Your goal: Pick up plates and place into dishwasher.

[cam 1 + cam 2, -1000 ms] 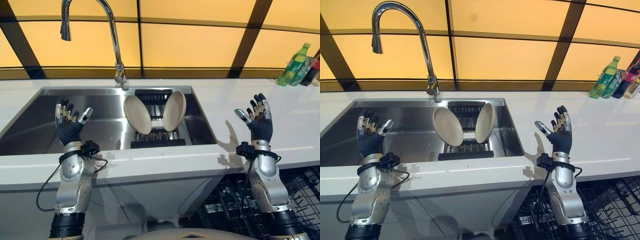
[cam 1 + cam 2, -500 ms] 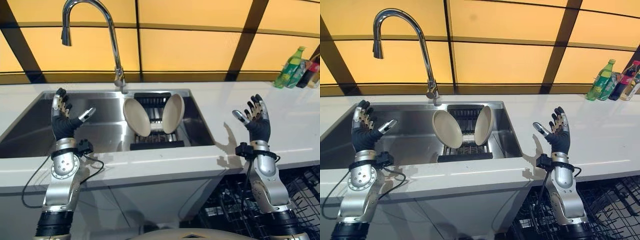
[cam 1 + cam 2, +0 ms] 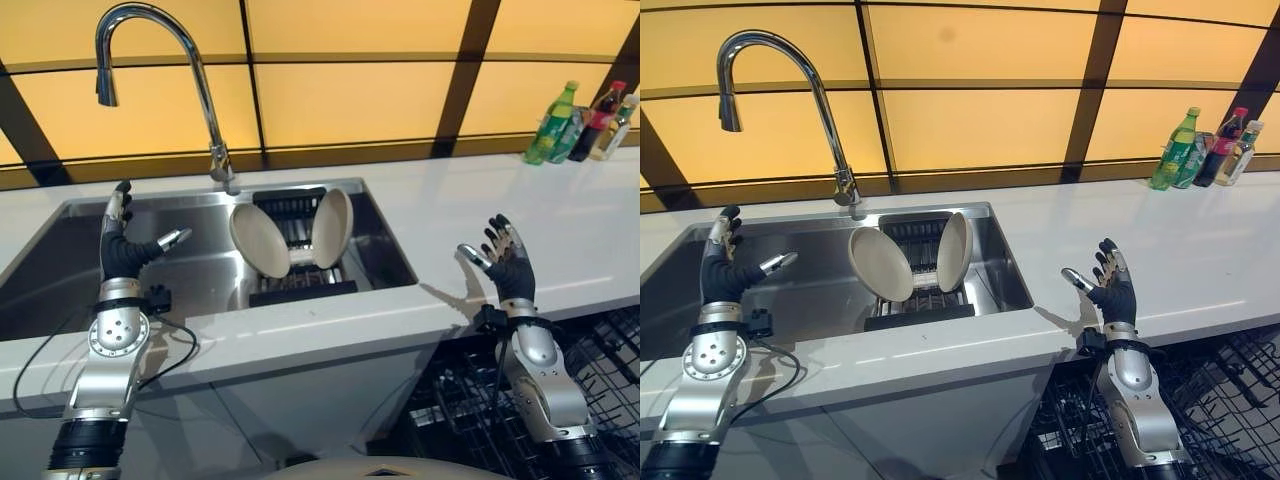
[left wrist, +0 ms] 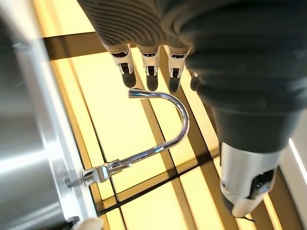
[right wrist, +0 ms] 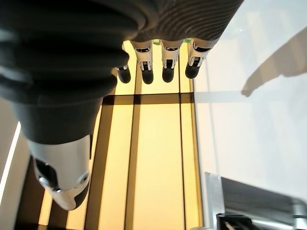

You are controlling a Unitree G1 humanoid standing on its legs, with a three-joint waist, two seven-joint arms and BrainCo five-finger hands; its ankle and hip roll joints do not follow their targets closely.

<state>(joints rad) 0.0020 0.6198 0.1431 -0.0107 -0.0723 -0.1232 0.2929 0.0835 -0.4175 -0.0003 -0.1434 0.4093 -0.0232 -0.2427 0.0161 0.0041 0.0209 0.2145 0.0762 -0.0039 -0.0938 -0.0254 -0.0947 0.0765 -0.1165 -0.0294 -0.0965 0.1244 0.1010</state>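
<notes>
Between the raised hands, two plates [image 3: 290, 235] leaned upright in the sink rack [image 3: 300, 285]. The left hand [image 3: 122, 250] and right hand [image 3: 508, 268] were spread wide, empty, touching nothing.

The black slatted dish rack [image 3: 300, 285] in the steel sink is largely covered by the two cream round plates [image 3: 258, 240] leaning in it, so how each plate sits in its slots cannot be told. At lower right, the dark wire dishwasher basket [image 3: 1230, 400] is cut by the frame's right and bottom edges and partly covered by the right arm. At upper right, the cluster of bottles [image 3: 1215, 148], one green, overlap; their count is unclear. In the left wrist view, a cream plate rim [image 4: 88, 224] is cropped at the bottom edge.
</notes>
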